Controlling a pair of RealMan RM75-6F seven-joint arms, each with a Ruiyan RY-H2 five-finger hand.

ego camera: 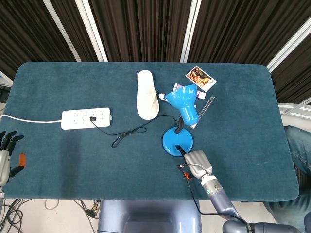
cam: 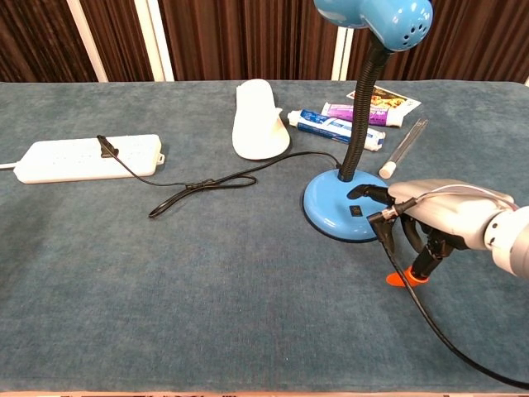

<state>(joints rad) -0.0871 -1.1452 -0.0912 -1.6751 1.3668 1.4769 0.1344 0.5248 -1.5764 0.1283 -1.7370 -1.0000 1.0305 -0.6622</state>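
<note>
A blue desk lamp stands mid-table, its round base [ego camera: 176, 141] [cam: 335, 211] carrying a small black switch [cam: 355, 211] and its shade [ego camera: 183, 99] [cam: 374, 16] bent over on a black gooseneck. My right hand [ego camera: 196, 162] [cam: 438, 217] is at the base's near right edge, holding nothing. One dark fingertip [cam: 361, 191] reaches over the base beside the switch, while the other fingers point down at the cloth. My left hand [ego camera: 6, 150] rests at the table's near left corner, fingers spread and empty; the chest view does not show it.
The lamp's black cord [ego camera: 130, 132] [cam: 207, 184] runs to a white power strip [ego camera: 86, 118] [cam: 87, 157] on the left. Behind the lamp lie a white slipper [ego camera: 146, 94] [cam: 258, 120], toothpaste tubes [cam: 335, 126], a clear tube [cam: 403, 147] and a picture card [ego camera: 201, 78].
</note>
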